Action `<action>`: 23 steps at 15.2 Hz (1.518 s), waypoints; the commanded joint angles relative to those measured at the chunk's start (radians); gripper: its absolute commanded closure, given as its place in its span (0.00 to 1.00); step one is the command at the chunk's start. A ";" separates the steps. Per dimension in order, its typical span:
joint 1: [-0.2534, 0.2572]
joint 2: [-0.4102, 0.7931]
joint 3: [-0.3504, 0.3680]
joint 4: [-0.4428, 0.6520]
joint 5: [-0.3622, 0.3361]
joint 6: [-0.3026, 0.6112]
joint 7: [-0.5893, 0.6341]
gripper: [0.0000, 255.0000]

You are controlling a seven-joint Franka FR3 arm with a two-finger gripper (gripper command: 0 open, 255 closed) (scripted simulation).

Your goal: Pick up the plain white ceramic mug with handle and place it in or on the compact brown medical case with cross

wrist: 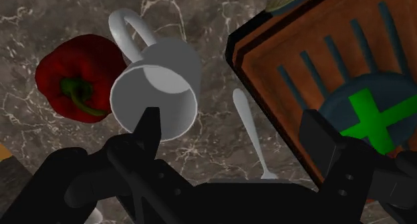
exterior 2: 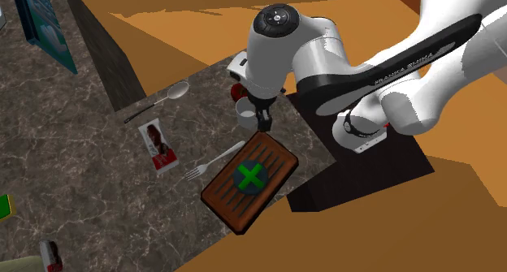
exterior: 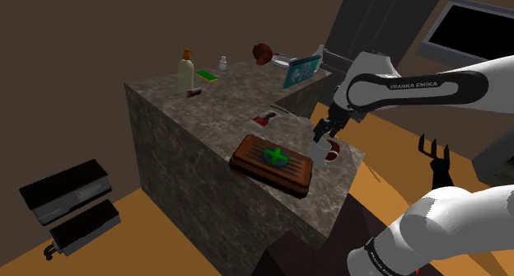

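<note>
The white mug (wrist: 157, 89) stands upright on the marble counter (exterior: 206, 109), its handle (wrist: 127, 29) pointing away from the gripper. My gripper (wrist: 237, 132) hovers just above it, open; the left finger (wrist: 150, 126) overlaps the mug's rim and the right finger (wrist: 324, 139) is over the case's edge. The brown case (wrist: 361, 116) with a green cross on a blue disc lies flat right beside the mug. In the shoulder view the gripper (exterior: 320, 138) hangs over the mug (exterior: 317, 132), next to the case (exterior: 273, 161). From the second exterior view, the mug (exterior 2: 246, 110) sits beside the case (exterior 2: 248, 181).
A red bell pepper (wrist: 73, 85) touches the mug's far side. A fork (exterior 2: 213, 161) lies between mug and case. A spoon (exterior 2: 158, 100) and a card (exterior 2: 158, 146) lie further along. A soap bottle (exterior: 186, 71) and teal book (exterior: 301, 71) stand at the counter's back. The counter edge is close.
</note>
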 commanded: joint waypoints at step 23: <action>-0.037 0.212 -0.018 -0.049 -0.027 0.294 0.038 1.00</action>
